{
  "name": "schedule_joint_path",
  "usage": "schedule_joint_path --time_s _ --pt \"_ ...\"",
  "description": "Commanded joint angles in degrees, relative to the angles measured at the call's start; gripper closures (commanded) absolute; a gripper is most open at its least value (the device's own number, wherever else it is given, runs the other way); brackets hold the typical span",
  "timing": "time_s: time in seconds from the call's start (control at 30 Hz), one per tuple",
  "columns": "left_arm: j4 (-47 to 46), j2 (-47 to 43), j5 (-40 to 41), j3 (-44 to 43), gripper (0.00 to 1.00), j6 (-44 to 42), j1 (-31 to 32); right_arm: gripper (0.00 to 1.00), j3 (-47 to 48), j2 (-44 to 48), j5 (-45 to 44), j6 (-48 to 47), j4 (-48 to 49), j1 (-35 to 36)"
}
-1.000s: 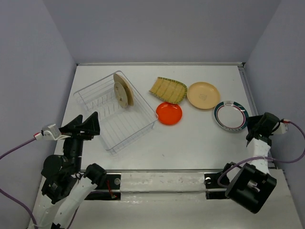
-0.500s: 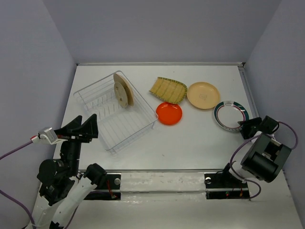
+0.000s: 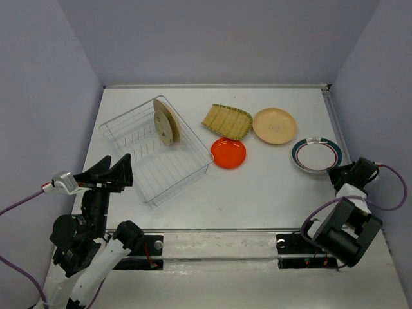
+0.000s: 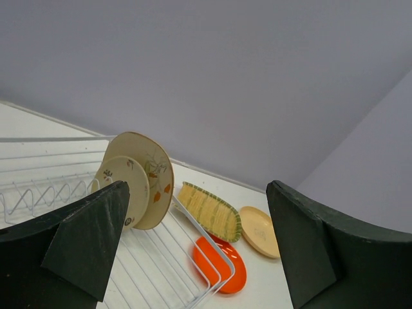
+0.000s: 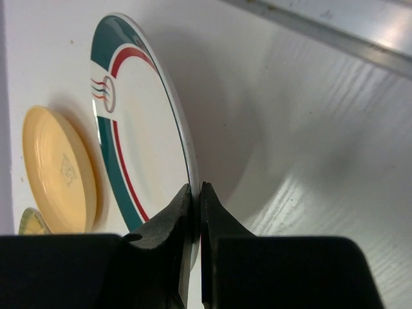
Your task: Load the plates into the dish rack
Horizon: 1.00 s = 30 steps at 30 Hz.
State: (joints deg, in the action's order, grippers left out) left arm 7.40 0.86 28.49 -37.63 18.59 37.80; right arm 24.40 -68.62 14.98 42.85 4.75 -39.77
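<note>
The dish rack (image 3: pixel 188 131) sits at the table's left. Two plates stand upright in it, a cream one with a branch design (image 3: pixel 169 118) and a small beige one (image 3: pixel 161 127). On the table lie a yellow-green fan-shaped plate (image 3: pixel 227 120), an orange-red plate (image 3: pixel 228 153) and a tan plate (image 3: pixel 275 127). My right gripper (image 3: pixel 335 174) is shut on the near rim of the white teal-striped plate (image 3: pixel 315 156), which looks tipped up off the table in the right wrist view (image 5: pixel 138 154). My left gripper (image 3: pixel 114 172) hangs open and empty at the rack's near left corner.
A metal rail (image 3: pixel 331 116) borders the table on the right, close to the striped plate. Grey walls enclose the back and both sides. The orange-red plate lies against the rack's right corner, partly under the fan-shaped plate.
My right gripper has shut on the striped plate's rim, and that plate has shifted a little to the right. The right arm has swung round. The left arm settled slightly lower early on.
</note>
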Motion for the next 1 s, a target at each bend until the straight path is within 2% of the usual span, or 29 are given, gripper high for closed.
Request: schedule_joint_path --time_s 0.0,0.07,0.13,0.17,0.37,0.43,0.47,0.53,0.57,0.63,0.67,0.7,0.77,0.97 --pt "-3.4 1.7 0.0 -0.4 0.01 -0.9 0.1 0.93 0.7 13.9 -5.2 -2.9 -7.3 1.4" --pt "-3.6 2.1 -0.1 -0.4 0.01 -0.9 0.0 0.93 2.8 19.9 -7.5 -3.1 -9.7 5.4" --pt "-3.7 2.7 -0.3 -0.4 0.01 -1.0 -0.6 0.93 7.6 26.5 -14.0 -3.6 -13.1 10.8" --pt "-3.8 2.9 -0.3 -0.4 0.01 -1.0 -1.1 0.93 11.3 28.3 -18.5 -3.7 -14.8 16.4" --pt "-3.8 5.0 0.1 -0.5 0.01 -1.0 -2.6 0.93 24.2 25.7 -26.9 -5.1 -15.9 35.2" --pt "-3.7 5.7 0.1 -0.5 0.01 -1.0 -3.6 0.93 29.9 22.2 -29.6 -6.7 -15.0 41.6" --pt "-3.8 6.0 0.0 -0.6 0.01 -0.8 -4.0 0.93 32.3 20.6 -33.3 -7.7 -14.8 49.8" --pt "-3.8 7.0 -0.2 -0.7 0.01 -0.7 -5.2 0.93 37.3 13.1 -39.8 -12.0 -14.2 60.3" --pt "-3.8 7.2 -0.2 -0.7 0.01 -0.6 -5.5 0.93 43.5 9.9 -48.5 -14.4 -13.6 65.7" --pt "-3.7 8.2 0.0 -0.9 0.01 -0.5 -6.2 0.93 50.8 2.7 -55.6 -21.2 -13.5 78.5" --pt "-3.5 8.5 0.2 -1.0 0.01 -0.4 -6.8 0.93 54.6 -4.3 -57.2 -22.8 -13.5 81.0" --pt "-3.4 8.5 0.8 -1.0 0.01 -0.3 -7.1 0.93 61.5 -7.7 -58.7 -24.0 -12.8 83.1" --pt "-3.0 8.7 1.7 -1.1 0.01 -0.1 -7.9 0.93 68.2 -17.2 -60.1 -27.0 -12.1 87.5" --pt "-2.2 6.8 5.3 -1.3 0.01 0.7 -8.4 0.93 91.5 -36.4 -67.3 -37.0 -9.0 98.3"
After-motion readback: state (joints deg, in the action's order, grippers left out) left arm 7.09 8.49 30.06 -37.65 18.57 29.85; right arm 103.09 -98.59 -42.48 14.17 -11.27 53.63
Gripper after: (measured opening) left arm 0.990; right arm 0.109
